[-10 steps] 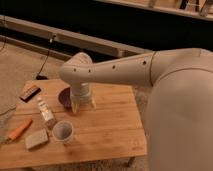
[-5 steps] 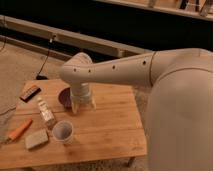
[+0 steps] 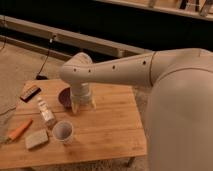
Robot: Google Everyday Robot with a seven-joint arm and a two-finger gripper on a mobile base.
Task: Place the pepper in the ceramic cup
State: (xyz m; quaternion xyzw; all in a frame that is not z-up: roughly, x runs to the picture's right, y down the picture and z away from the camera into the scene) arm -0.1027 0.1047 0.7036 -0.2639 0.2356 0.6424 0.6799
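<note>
- pepper (image 3: 20,129), slim, orange-red and tapered to a point, is found lying flat on the light wooden table (image 3: 110,125), right by the left edge and set on a diagonal.
- tan rectangular sponge block (image 3: 36,139) is laid just beside the pepper, to its right and a bit nearer the front edge; whether the two touch can't really be made out.
- small white round ceramic cup (image 3: 63,131) with a greyish inside is stood upright just right of the sponge block, clearly apart from the pepper.
- slim clear bottle (image 3: 46,111) is seen behind the sponge block and the ceramic cup, angled across the boards; lying or just leaning, can't be told.
- dark purple bowl (image 3: 64,97) is placed further back, and its right side is hidden by the arm.
- dark flat rectangular object (image 3: 30,92) is parked near the far left corner of the table.
- gripper (image 3: 81,106) is hung from the big off-white arm (image 3: 125,75) and pointed down over the table, just right of the bowl and behind the ceramic cup, well apart from the pepper. It's partly open.
</note>
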